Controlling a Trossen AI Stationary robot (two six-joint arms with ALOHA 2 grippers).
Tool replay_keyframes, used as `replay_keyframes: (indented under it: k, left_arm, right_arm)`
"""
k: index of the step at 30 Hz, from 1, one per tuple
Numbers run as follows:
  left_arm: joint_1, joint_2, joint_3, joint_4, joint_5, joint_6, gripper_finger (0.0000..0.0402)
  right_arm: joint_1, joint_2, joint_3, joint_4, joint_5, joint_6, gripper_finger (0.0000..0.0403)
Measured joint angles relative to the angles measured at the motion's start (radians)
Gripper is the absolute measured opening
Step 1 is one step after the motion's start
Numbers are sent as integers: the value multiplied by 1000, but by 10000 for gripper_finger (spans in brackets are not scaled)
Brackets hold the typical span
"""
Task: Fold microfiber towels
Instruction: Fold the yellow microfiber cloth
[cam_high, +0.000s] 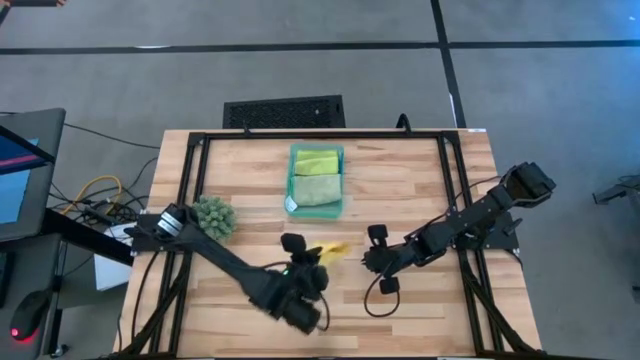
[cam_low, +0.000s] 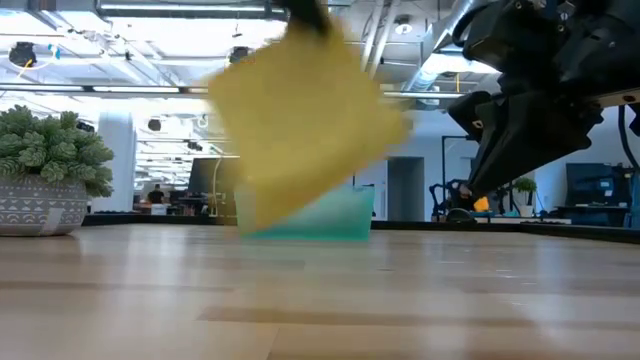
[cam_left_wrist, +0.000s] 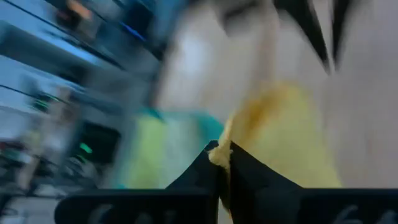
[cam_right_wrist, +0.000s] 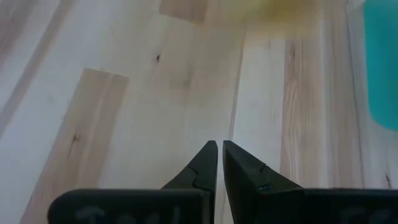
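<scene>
A yellow microfiber towel (cam_low: 300, 110) hangs in the air over the middle of the table, blurred, with my left gripper (cam_left_wrist: 221, 155) shut on it. In the high view the towel (cam_high: 333, 249) shows as a small yellow patch beside that gripper (cam_high: 312, 254). To its right, my right gripper (cam_right_wrist: 219, 146) hovers slightly open over bare wood with nothing in it, also in the high view (cam_high: 368, 260). A lime green towel (cam_high: 315, 161) and a pale sage green towel (cam_high: 318, 189) lie folded in the teal tray (cam_high: 341, 180). My left gripper pinches the yellow towel between its two fingers at an edge or corner (cam_left_wrist: 219, 153); how many layers it has cannot be told. The rest of the cloth (cam_left_wrist: 292, 137) spreads away beyond the fingertips. In the low view the towel hangs below the gripper, clear of the table.
A small potted plant (cam_high: 213, 215) stands at the table's left, also in the low view (cam_low: 45, 170). The teal tray (cam_low: 350, 215) sits at the far middle. Bare wooden tabletop (cam_high: 430, 310) lies near the front edge.
</scene>
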Motion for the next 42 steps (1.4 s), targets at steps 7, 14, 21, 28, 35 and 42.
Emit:
replay_keyframes:
  k: [7,14,21,28,35,42]
  left_arm:
    - [-100,-3,50,-128,-165,-175,12]
    - [-107,2,-266,148,28,-385,90]
    - [-109,4,-284,180,116,-412,198]
    - [-119,1,-270,196,163,-377,220]
    - [-99,1,-411,346,161,-252,190]
    - [-24,2,-466,566,111,1,118]
  right_arm:
    - [2,0,0,-39,0,13,47]
    - [2,0,0,-34,0,34,47]
    - [-12,0,0,-10,0,27,47]
    - [-21,0,0,1,0,27,47]
    - [-11,0,0,14,0,27,47]
    - [-21,0,0,15,0,26,47]
